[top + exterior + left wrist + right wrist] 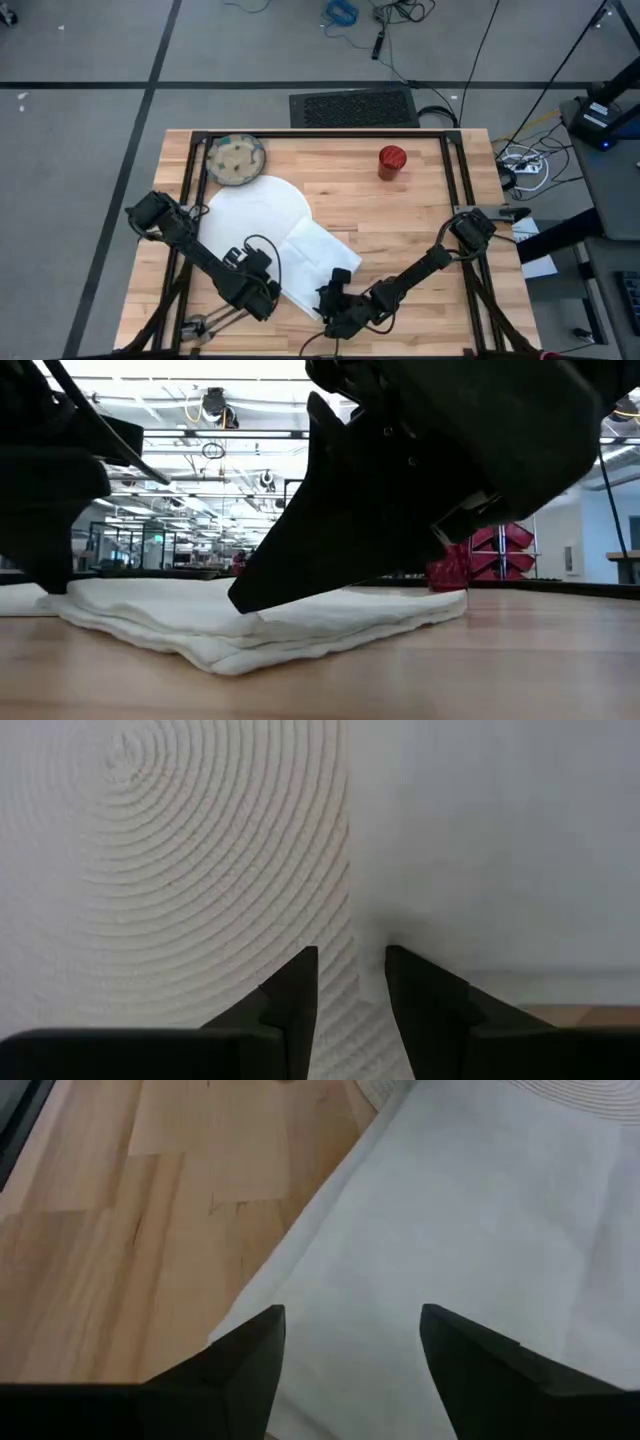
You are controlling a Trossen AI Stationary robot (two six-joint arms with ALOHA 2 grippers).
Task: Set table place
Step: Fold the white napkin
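Note:
A large white round placemat lies on the table point(400, 225) left of centre. A folded white napkin point(318, 258) lies with one side over the placemat's near right rim and the other on the wood. My left gripper point(351, 990) is low at the napkin's left edge, above the placemat's ribbed face point(180, 870), its fingers close together with the napkin between them. My right gripper point(352, 1340) is open over the napkin's near corner point(240, 1330). A speckled bowl point(236, 160) and a red cup point(392, 162) stand at the far side. My left gripper has the napkin's left edge point(366, 960) between its two fingers, where that edge lies on the placemat. The fingers slant down from the near side. The napkin lies flat on placemat and table; it is folded in several layers. My right gripper has one fingertip point(240, 603) down at the napkin's top surface; I cannot tell whether it touches.
Bare wood lies to the right of the napkin point(420, 230). A black frame point(452, 175) runs along the table's edges. Some metal pieces point(197, 325) lie at the near left corner.

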